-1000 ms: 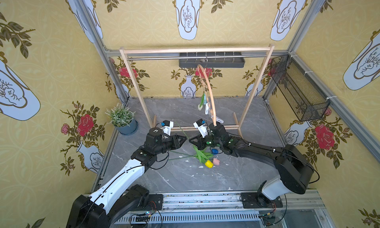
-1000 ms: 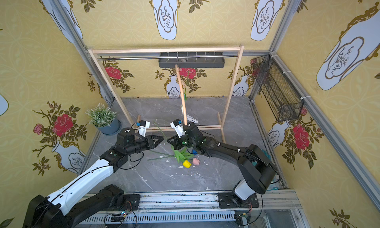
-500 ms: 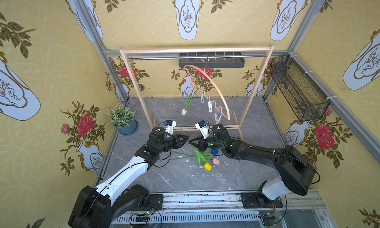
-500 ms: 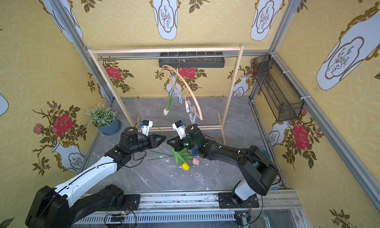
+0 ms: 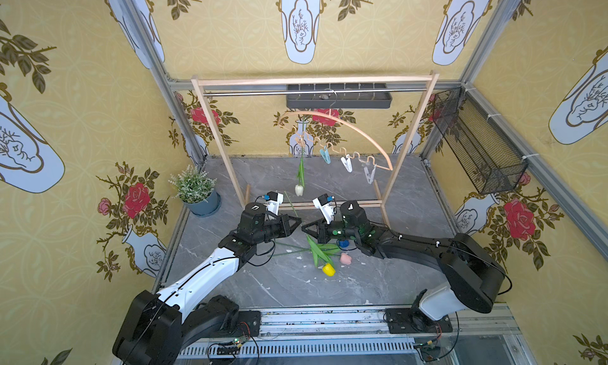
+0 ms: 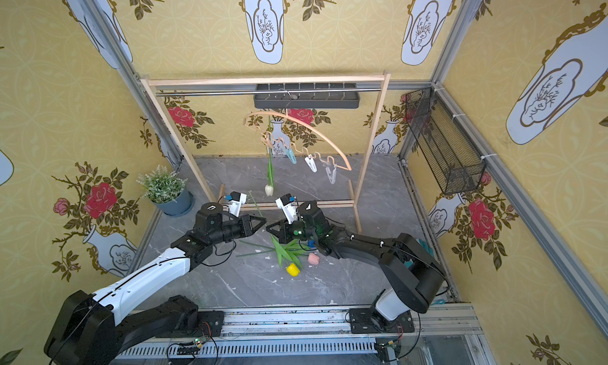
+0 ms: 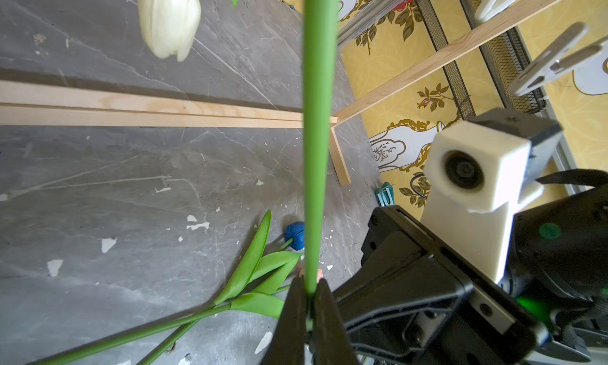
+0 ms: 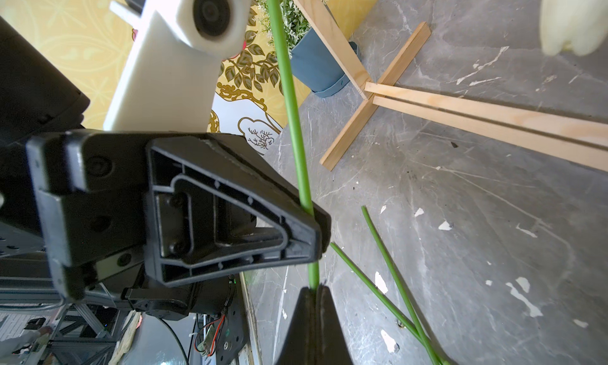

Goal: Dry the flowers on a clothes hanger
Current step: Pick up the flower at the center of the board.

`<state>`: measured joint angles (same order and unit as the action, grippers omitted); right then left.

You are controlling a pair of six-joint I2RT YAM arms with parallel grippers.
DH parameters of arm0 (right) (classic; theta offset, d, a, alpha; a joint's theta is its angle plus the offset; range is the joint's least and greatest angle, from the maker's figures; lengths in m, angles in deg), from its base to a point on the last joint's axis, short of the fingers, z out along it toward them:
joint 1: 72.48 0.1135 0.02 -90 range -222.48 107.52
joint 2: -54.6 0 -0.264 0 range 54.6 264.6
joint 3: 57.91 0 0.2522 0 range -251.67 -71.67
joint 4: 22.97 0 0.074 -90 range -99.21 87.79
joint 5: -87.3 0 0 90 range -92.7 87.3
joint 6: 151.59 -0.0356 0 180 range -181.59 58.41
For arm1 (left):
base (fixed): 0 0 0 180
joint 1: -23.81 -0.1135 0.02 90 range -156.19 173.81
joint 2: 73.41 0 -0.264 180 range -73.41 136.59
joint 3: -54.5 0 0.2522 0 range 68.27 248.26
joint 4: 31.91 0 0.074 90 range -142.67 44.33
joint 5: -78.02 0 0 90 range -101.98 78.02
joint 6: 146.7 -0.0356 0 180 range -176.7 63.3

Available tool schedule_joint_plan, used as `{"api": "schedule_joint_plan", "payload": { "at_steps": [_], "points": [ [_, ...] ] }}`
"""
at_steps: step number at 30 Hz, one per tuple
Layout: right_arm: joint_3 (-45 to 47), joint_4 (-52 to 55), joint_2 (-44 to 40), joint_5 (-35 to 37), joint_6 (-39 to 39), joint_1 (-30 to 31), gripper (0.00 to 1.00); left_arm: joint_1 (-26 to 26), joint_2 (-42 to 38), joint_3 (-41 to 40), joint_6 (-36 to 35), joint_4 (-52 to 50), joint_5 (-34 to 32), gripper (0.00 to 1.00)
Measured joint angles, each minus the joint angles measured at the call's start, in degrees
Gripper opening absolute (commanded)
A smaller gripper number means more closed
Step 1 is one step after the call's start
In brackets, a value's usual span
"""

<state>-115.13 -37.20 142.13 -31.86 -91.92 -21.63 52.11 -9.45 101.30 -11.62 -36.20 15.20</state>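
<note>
The clothes hanger hangs by its hook from the rack's rail, shown in both top views. One peg holds a white flower head down; three pegs are bare. My left gripper and right gripper meet tip to tip above the floor. Both are shut on one thin green stem. Leaves under the right gripper lead to a yellow head. Blue and pink flowers lie on the floor.
The wooden rack frame stands across the back, its foot bar just behind the grippers. A potted plant sits at the back left. A black wire basket hangs on the right wall. A teal peg lies near the rack's right foot.
My left gripper has moved right to the right gripper's tip and shut on the stem. The hanger has swung from edge-on to nearly broadside. The right arm has hardly moved.
</note>
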Motion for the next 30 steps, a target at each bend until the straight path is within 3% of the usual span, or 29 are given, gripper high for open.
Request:
{"api": "schedule_joint_plan", "payload": {
  "at_steps": [6,8,11,15,26,30],
  "points": [
    [0.6,-0.8,0.0,0.0,-1.2,-0.2,0.00,0.0,1.5,0.6,-0.1,0.5,0.9,0.00],
    [0.7,-0.9,-0.1,0.0,-1.5,-0.4,0.10,0.0,1.8,0.8,-0.3,0.6,1.1,0.00],
    [2.0,-2.4,-0.8,-1.1,-3.2,-1.2,0.40,0.1,2.0,1.0,-1.1,0.8,1.6,0.00],
    [5.6,-7.1,-1.3,-4.5,-6.8,-4.5,0.48,-0.1,1.8,1.6,-2.7,0.7,3.3,0.00],
    [9.6,-16.7,-1.0,-13.5,-13.3,-6.6,0.44,0.0,4.4,5.0,-8.4,-1.7,13.2,0.00],
    [9.6,-17.6,-1.2,-13.8,-13.6,-6.6,0.30,0.0,5.6,5.4,-8.8,-2.4,15.1,0.00]
  ]
}}
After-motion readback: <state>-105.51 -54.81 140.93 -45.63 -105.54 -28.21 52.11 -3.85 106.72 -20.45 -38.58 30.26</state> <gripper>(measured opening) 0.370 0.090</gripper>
